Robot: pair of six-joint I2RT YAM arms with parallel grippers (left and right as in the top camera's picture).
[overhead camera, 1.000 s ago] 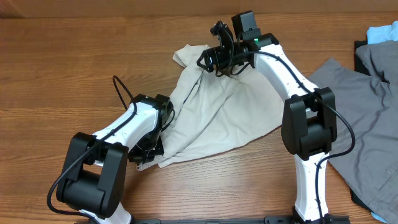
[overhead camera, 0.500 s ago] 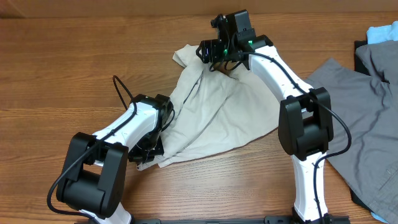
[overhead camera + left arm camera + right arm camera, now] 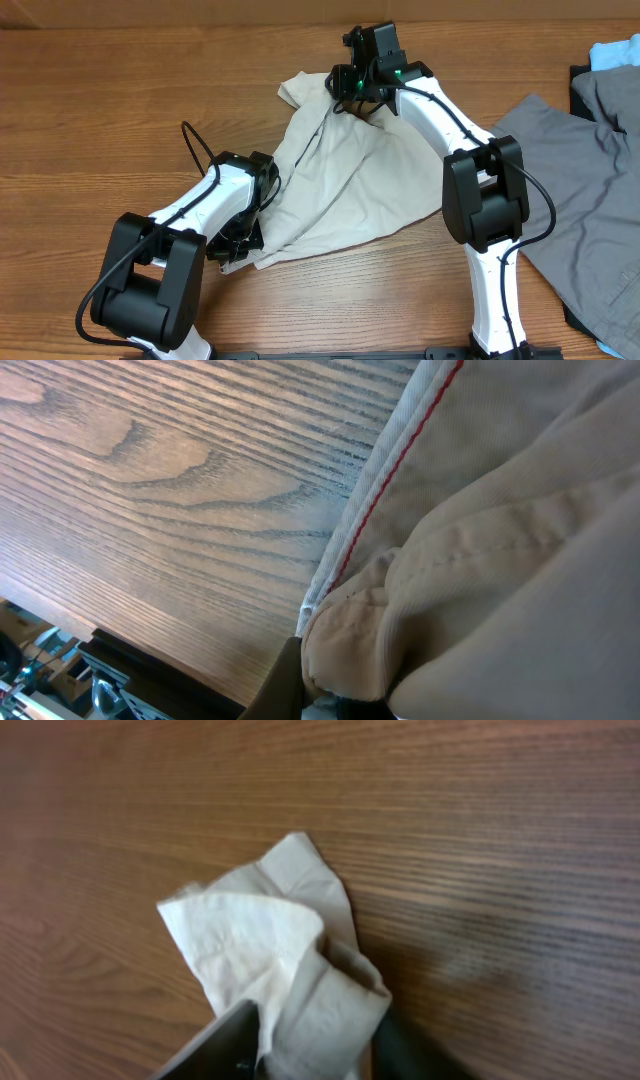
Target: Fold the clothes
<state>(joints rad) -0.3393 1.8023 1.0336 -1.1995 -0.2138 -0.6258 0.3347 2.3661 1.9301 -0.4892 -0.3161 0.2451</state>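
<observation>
The clothes, pale cream shorts (image 3: 350, 190), lie rumpled in the middle of the wooden table (image 3: 100, 120). My left gripper (image 3: 240, 245) is at their near left edge, shut on a bunched hem (image 3: 345, 640) with a red-stitched seam (image 3: 400, 470) beside it. My right gripper (image 3: 345, 95) is over the far top part of the shorts. In the right wrist view a folded cream corner (image 3: 270, 940) fills the gap between its dark fingers (image 3: 215, 1045), which are still closing on it from both sides. The left fingertips are mostly hidden by cloth.
A grey garment (image 3: 590, 190) spreads over the right side of the table, with a light blue piece (image 3: 612, 52) and a darker cloth (image 3: 585, 85) at the far right corner. Bare wood lies to the left and along the front.
My right gripper has shifted a little toward the far edge and its jaws are still closing on the cream corner. The left arm has not moved.
</observation>
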